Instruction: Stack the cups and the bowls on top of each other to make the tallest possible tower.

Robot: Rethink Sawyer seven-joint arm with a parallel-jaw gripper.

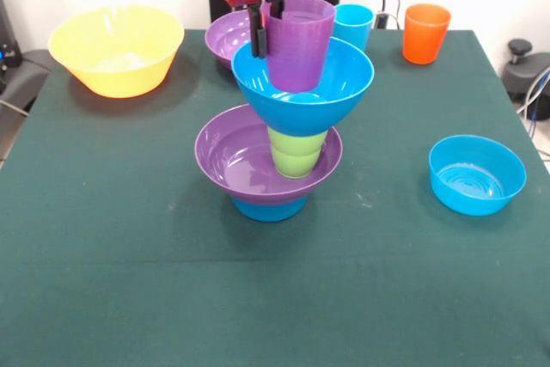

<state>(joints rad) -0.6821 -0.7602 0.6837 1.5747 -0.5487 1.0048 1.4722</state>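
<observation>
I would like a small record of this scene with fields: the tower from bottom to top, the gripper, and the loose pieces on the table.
tower, bottom to top: small blue bowl, purple bowl, lime green cup, large blue bowl
gripper: holding the purple cup's rim, one finger outside, one inside
loose pieces: yellow bowl, second purple bowl, light blue cup, orange cup, another small blue bowl

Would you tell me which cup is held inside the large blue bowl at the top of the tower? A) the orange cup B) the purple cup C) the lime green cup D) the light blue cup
B: the purple cup is held just above the floor of the large blue bowl atop the tower, with the gripper at its rim; the lime green cup is lower, under that bowl.
</observation>
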